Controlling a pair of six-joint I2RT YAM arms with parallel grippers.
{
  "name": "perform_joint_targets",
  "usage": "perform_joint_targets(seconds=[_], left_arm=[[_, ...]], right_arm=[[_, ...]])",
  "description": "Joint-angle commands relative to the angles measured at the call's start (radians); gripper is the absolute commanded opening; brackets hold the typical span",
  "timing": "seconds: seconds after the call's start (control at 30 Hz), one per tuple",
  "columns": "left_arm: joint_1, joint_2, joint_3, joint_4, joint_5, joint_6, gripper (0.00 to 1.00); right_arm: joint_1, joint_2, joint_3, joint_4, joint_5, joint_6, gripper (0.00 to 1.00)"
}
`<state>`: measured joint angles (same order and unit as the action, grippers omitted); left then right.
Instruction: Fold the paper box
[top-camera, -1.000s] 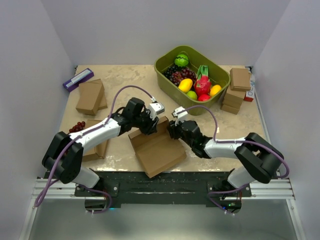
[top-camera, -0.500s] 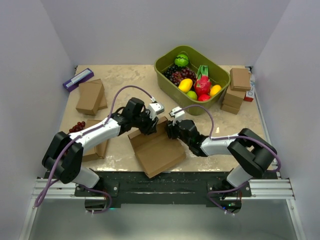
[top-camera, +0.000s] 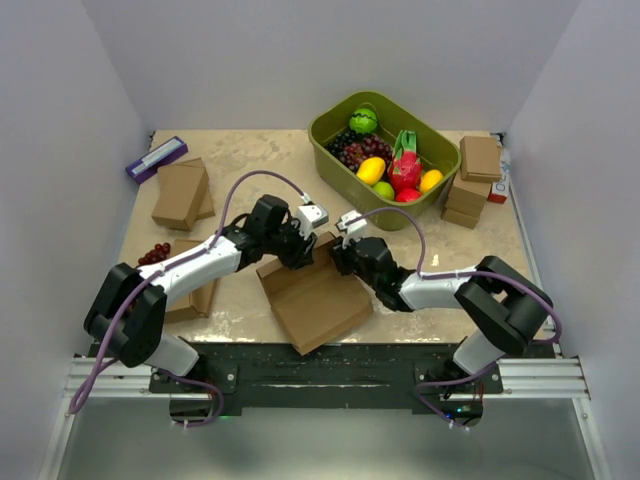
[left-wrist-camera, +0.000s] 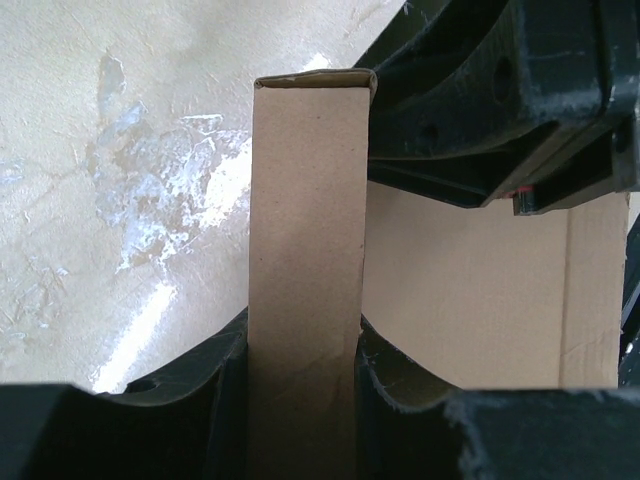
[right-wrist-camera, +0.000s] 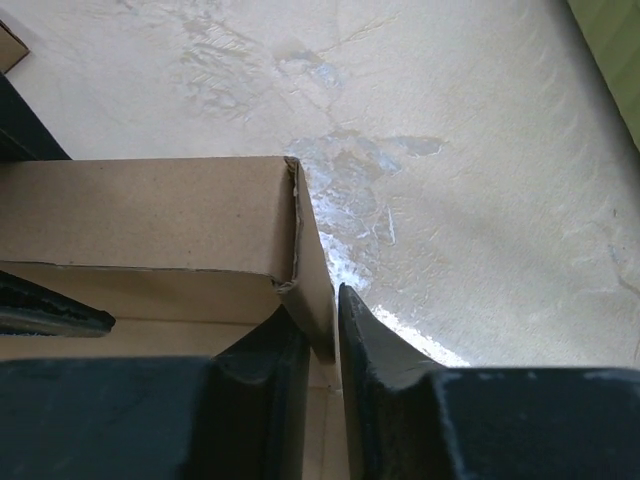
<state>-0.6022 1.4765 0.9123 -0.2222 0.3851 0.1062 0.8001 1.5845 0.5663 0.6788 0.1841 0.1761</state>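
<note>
The paper box (top-camera: 315, 300), plain brown thin cardboard, lies at the table's near middle with its far side raised. My left gripper (top-camera: 300, 254) is shut on the raised far wall of the paper box (left-wrist-camera: 305, 250), one finger on each side. My right gripper (top-camera: 340, 262) is shut on the right side wall (right-wrist-camera: 318, 285) at the far right corner, the wall pinched between its fingers (right-wrist-camera: 375, 345). In the left wrist view the right gripper's black body (left-wrist-camera: 500, 90) sits just beyond the wall. The two grippers almost touch.
An olive-green tub (top-camera: 383, 158) of toy fruit stands at the back. Small brown boxes are stacked at the far right (top-camera: 475, 180), at the far left (top-camera: 182, 193) and under the left arm (top-camera: 195, 295). A purple item (top-camera: 155, 158) and grapes (top-camera: 153, 253) lie left.
My right gripper has shifted slightly left toward the left gripper, its arm bending more. The left gripper and the box have barely moved.
</note>
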Motion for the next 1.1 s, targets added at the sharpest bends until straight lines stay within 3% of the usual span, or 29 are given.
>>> perform_joint_targets(seconds=[0.0, 0.27, 0.43, 1.07], left_arm=[[0.007, -0.002, 0.023, -0.006, 0.024, -0.025, 0.24], [0.007, -0.008, 0.026, -0.006, 0.029, -0.034, 0.24], [0.007, -0.018, 0.025, -0.008, 0.015, -0.034, 0.23], [0.018, -0.033, 0.02, -0.002, -0.017, -0.043, 0.21]], right_arm=[[-0.009, 0.006, 0.038, -0.008, 0.098, -0.006, 0.13], [-0.004, 0.0, 0.047, -0.07, 0.253, 0.006, 0.0], [0.011, 0.017, 0.072, -0.127, 0.377, 0.006, 0.0], [0.042, 0.011, 0.061, -0.165, 0.612, 0.043, 0.0]])
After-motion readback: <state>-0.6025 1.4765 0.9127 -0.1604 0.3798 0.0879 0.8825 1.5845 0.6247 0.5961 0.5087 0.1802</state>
